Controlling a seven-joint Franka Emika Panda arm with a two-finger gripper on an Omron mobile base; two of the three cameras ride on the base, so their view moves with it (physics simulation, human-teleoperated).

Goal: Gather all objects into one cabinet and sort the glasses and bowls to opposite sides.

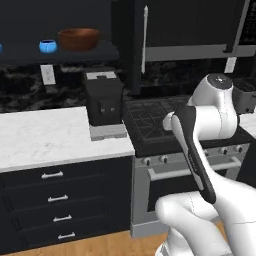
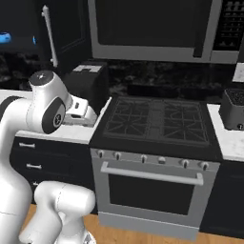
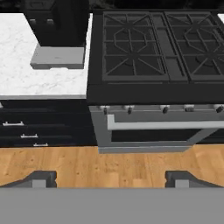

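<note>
Wide-spread and empty, the two-finger gripper (image 3: 111, 178) hangs over wooden floor before the steel oven. Raise it leftward toward the black cabinet's shelf (image 1: 60, 52), where glossy blue bowl (image 1: 48, 46) and brown wooden bowl (image 1: 79, 38) sit near its right end.

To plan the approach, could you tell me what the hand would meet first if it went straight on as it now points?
Probably the stove; the open hand looks toward its front edge, though depth is unclear.

Glossy white rounded arm (image 1: 210, 120) with dark joint bands.
</note>
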